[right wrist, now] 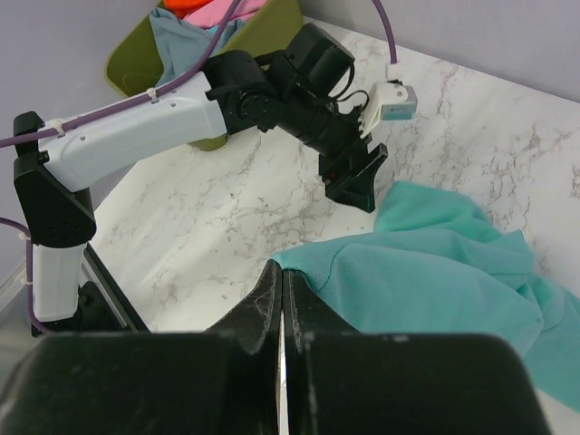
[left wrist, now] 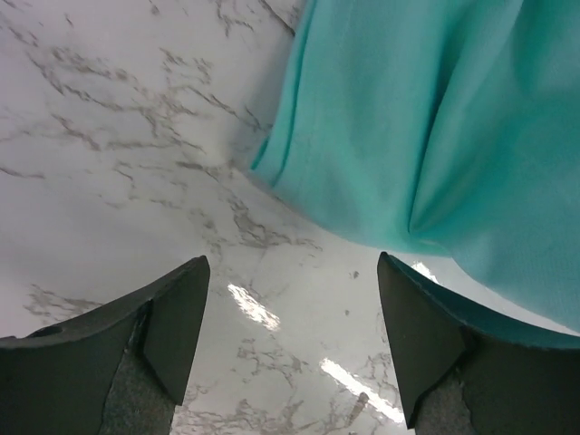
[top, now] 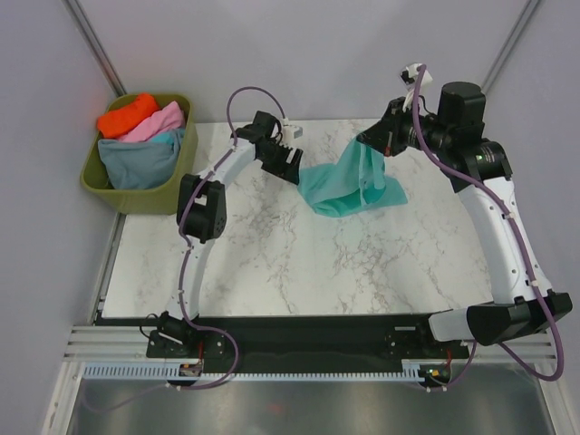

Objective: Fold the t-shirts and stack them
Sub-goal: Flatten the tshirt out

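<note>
Barely begun; teal shirt (top: 349, 186) pinched unfolded in right claw (right wrist: 281, 272); left claw (left wrist: 290, 263) wide, empty; other shirts (top: 145, 136) in tub (top: 136, 198).

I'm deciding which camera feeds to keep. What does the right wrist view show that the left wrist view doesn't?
Right wrist only: the left arm and left hand from outside, the olive tub of shirts, the right hand shut on the teal t-shirt. Left wrist only: the left hand's open fingers up close, nothing between them. Both: the teal t-shirt and marble table.
</note>
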Tool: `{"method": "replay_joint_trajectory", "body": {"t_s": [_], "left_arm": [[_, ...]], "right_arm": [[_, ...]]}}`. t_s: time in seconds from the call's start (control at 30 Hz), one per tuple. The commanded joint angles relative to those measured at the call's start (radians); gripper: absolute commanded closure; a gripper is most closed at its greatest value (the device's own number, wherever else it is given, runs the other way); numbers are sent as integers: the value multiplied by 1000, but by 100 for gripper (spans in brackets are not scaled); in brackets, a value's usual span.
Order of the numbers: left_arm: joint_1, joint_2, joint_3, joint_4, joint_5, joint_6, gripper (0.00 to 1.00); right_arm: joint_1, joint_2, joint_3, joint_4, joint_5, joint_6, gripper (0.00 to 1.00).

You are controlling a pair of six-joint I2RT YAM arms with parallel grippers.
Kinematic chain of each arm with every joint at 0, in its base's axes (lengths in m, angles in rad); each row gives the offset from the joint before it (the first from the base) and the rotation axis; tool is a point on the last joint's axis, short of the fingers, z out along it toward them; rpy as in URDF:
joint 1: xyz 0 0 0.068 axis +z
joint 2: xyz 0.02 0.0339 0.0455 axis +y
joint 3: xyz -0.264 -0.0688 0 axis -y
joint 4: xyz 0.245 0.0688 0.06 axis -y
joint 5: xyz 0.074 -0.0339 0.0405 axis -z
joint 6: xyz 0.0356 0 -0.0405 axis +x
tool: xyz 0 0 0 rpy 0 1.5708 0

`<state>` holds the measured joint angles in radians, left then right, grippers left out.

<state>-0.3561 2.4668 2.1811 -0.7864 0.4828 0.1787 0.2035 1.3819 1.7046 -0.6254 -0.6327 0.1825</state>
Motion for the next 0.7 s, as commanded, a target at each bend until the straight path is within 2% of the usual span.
{"method": "replay_joint_trajectory", "body": {"t_s": [0.0,0.33,0.47,0.57,0.67], "left_arm": [[-15,35,62,59,-73,51,17],[-66,125,126,85,-89,61,15],[-72,167,167,101,-95,58,16],[-81,170,172,85,-69,65,29],[-84,153,157,88,-88,64,65]], "right_arm": [[-3,-21,-19,-7,-12,-14,100],[-3,3,-30,-26,2,-32,100],[-3,8,1,-91,11,-67,100],[-3,5,-6,-106,21,-77,100],[-3,12,-14,-102,16,-66,100]]}}
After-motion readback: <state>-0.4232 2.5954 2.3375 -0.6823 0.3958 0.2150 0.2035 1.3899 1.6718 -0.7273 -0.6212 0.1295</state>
